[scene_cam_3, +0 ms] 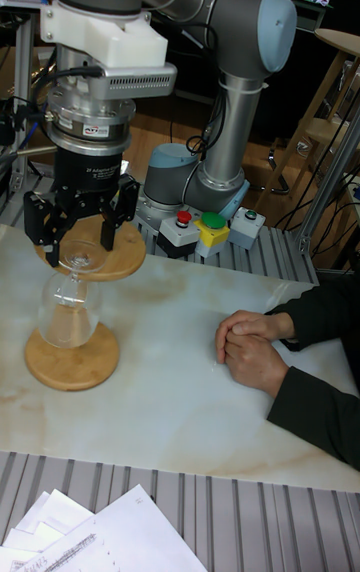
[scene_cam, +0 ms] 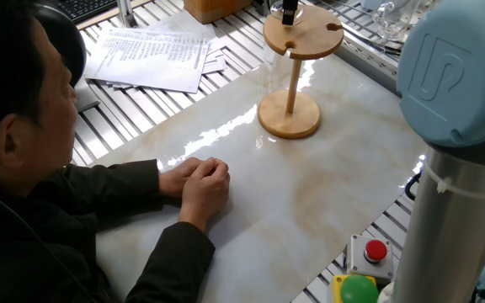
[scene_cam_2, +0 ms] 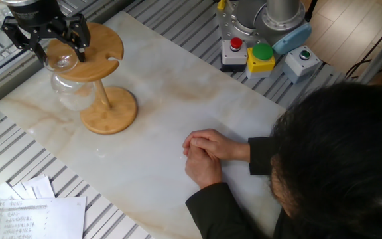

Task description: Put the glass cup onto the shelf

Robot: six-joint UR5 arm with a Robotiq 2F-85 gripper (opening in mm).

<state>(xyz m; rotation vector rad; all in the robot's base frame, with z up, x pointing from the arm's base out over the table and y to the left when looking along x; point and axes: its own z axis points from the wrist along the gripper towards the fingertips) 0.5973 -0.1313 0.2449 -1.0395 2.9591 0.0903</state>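
At the far end of the pale marble-patterned table top (scene_cam_2: 178,99) from the seated man, you have the grey UR5 arm (scene_cam_3: 215,22) reaching down over the shelf (scene_cam_2: 101,73). The man (scene_cam: 32,177) sits with his clasped hands (scene_cam_2: 204,156) resting on the marble, well apart from the stand. The shelf is a light wooden stand: a round base, a thin upright post and a round top disc with notches cut into its edge.

Your gripper (scene_cam_3: 82,222) sits directly above the disc's edge, its black fingers (scene_cam_3: 42,232) spread apart on either side of the cup's foot. In the tall fixed view they look separated from the foot, holding nothing, though contact is hard to judge.

The glass cup (scene_cam_3: 68,312) hangs upside down from the disc. Its long axis is vertical: the small round foot (scene_cam_2: 62,63) lies up on the disc's surface at a notch, and the rounded bowl (scene_cam_2: 71,93) hangs beneath, mouth toward the base, just beside the post. It is clear and colourless, so the wood and marble show through it.

Beside the arm's base, a box carries a red button (scene_cam_2: 236,45), next to a green button on a yellow housing (scene_cam_2: 260,56). Printed papers (scene_cam: 146,55) lie on the slatted metal frame beyond the marble.
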